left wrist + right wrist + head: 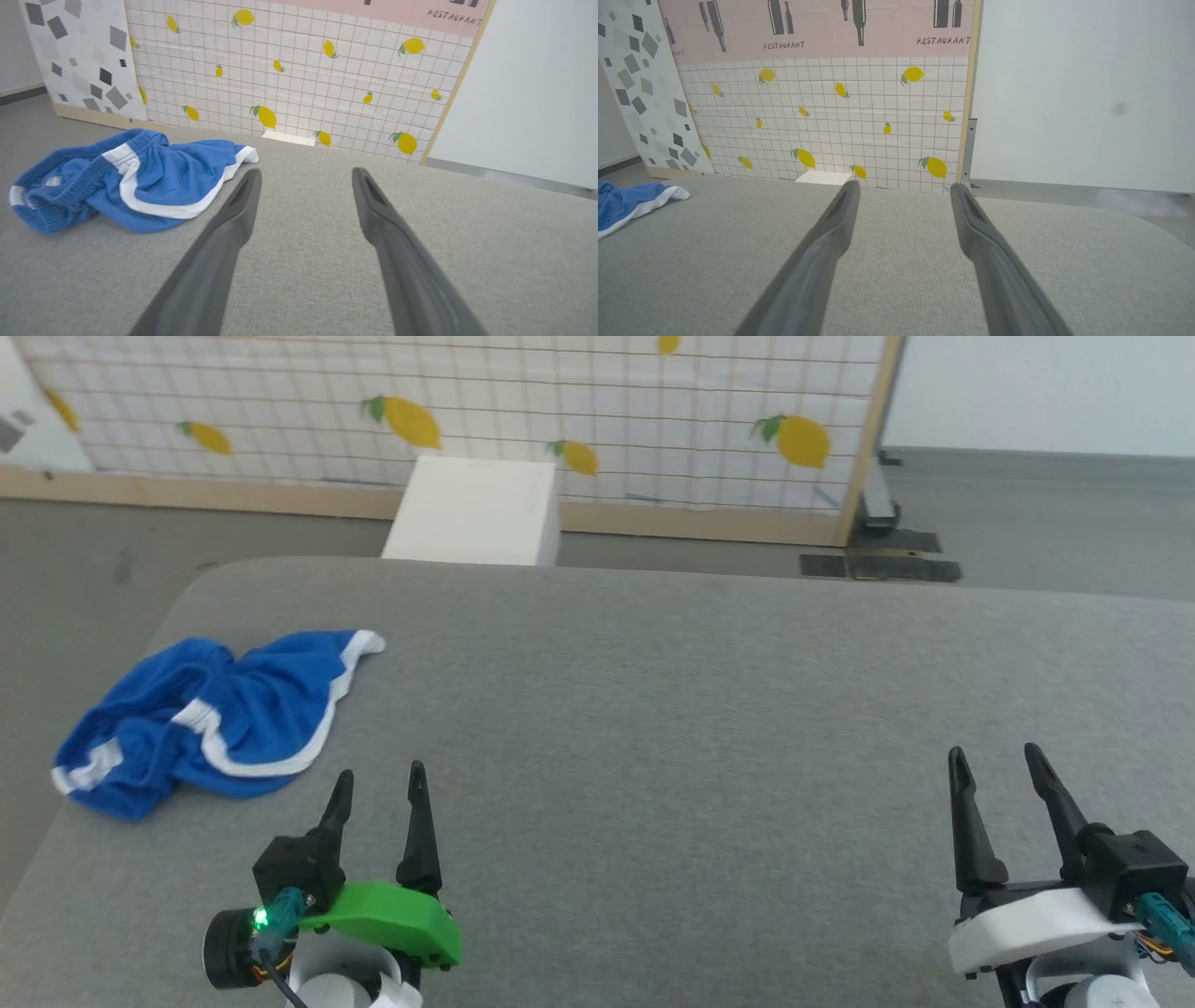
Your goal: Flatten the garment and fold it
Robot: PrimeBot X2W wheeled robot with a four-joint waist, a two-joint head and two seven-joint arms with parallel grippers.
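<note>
Big gray tabletop [709, 728], and the garment [215, 719] sat bunched up by its left edge, long axis slanting near-left to far-right. It was just ahead-left of my left tool [380, 771], well apart from the right tool [993, 749]. Both tools were spread, holding nothing.

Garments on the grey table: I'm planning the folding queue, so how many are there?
1. The blue shorts lie crumpled near the grey table's left edge, ahead and left of the left gripper. Another could hide inside the bunch.
</note>
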